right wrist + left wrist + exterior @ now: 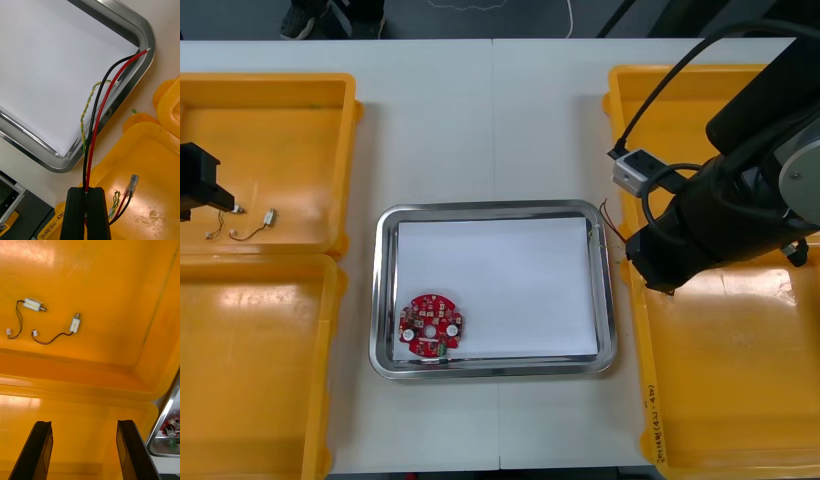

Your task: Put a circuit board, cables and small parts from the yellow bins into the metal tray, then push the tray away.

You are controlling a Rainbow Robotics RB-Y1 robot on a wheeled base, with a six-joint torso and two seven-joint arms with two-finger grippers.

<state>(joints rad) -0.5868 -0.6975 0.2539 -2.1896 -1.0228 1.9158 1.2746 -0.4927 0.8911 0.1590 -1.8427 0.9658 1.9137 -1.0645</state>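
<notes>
My right gripper (pixel 86 192) is shut on a red and black cable (pixel 98 116) twisted with a yellow-green strand. The cable reaches from the near right yellow bin (pixel 740 400) over the metal tray's rim (pixel 144 33) onto its white inside. Its other end, with a clear plug (pixel 133 183), hangs over the bin floor. A round red circuit board (pixel 431 325) lies in the tray's near left corner. My left gripper (pixel 84 450) is open over the far left bin (pixel 280 110), a little short of two small metal parts (pixel 33 304) (pixel 75 324) with thin wires.
The near left yellow bin (pixel 250 380) and the near right yellow bin (pixel 660 100) flank the tray (pixel 380 300). My right arm (pixel 740 200) spans both right bins. Bare table lies beyond and in front of the tray.
</notes>
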